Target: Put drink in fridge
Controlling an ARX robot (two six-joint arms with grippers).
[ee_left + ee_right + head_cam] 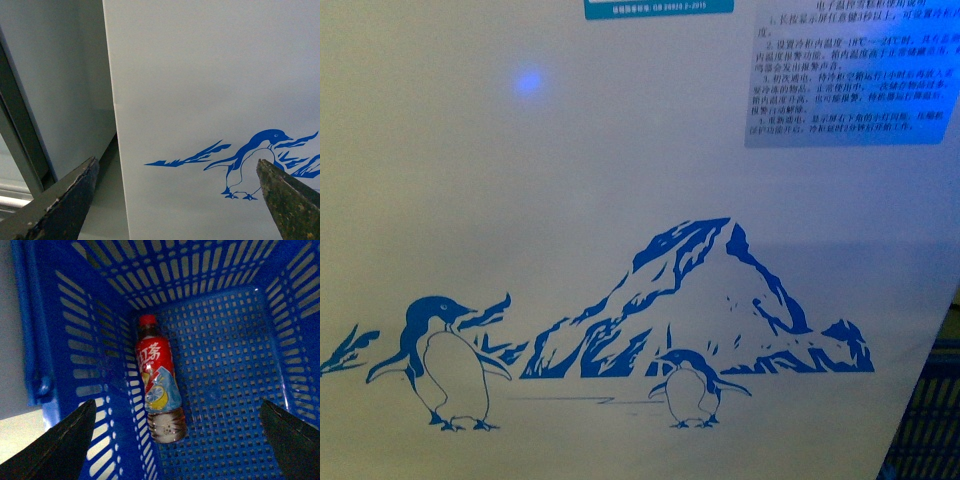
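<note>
The fridge [620, 150] front is a smooth white painted sheet, probably metal, with a soft sheen and flat blue print. Its notice sticker [850, 75] is glossy film. The basket [225, 365] is shiny blue moulded plastic. The bottle [157, 380] is clear plastic with a glossy wrap. The fingers [65, 205] of the left gripper [176, 161] are dark, scuffed and rough.

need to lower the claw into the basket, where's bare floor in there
The basket floor is bare from the bottle all the way across to the opposite side wall. It is crowded only where the bottle lies along the slatted side wall: no gap shows there.
</note>
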